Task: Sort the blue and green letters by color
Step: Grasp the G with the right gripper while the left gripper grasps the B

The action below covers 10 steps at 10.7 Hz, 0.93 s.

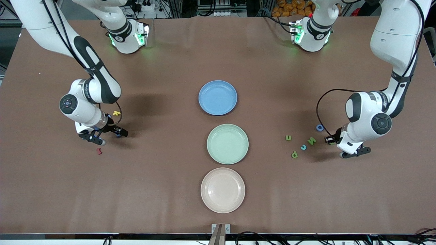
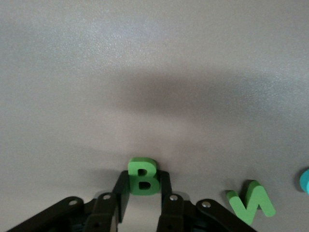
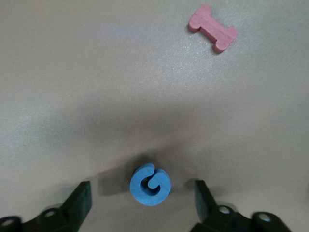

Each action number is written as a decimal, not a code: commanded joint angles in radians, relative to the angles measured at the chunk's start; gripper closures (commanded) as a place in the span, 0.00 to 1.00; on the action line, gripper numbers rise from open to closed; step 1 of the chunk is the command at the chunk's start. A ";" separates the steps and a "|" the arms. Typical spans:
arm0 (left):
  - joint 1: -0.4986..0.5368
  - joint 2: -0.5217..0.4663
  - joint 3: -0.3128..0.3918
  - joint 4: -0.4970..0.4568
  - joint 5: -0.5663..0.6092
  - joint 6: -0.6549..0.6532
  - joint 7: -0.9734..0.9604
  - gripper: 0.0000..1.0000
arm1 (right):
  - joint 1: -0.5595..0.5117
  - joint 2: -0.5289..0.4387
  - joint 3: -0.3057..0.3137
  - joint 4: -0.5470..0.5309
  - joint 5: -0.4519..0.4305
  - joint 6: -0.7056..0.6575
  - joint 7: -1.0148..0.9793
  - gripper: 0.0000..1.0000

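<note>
My left gripper (image 2: 144, 187) is down at the table near the left arm's end, shut on a green letter B (image 2: 142, 176) with a finger pressed against each side. A green N (image 2: 251, 201) lies beside it. In the front view this gripper (image 1: 332, 140) is next to a green N (image 1: 311, 140), a green n (image 1: 288, 137), a green P (image 1: 294, 154), a teal c (image 1: 303, 147) and a blue o (image 1: 319, 127). My right gripper (image 3: 142, 186) is open, its fingers standing on either side of a blue G (image 3: 150, 184) on the table. The front view shows it (image 1: 110, 135) low near the right arm's end.
Three plates line the table's middle: a blue plate (image 1: 218, 97), a green plate (image 1: 227, 144) nearer the camera, and a beige plate (image 1: 222, 190) nearest. A yellow letter (image 1: 116, 113) and a dark red letter (image 1: 99, 150) lie by the right gripper; the red letter (image 3: 213, 27) also shows in the right wrist view.
</note>
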 commanded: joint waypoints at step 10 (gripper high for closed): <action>-0.231 -0.112 -0.013 0.221 0.011 -0.342 -0.226 1.00 | -0.002 -0.065 0.005 0.032 0.012 -0.140 0.017 0.95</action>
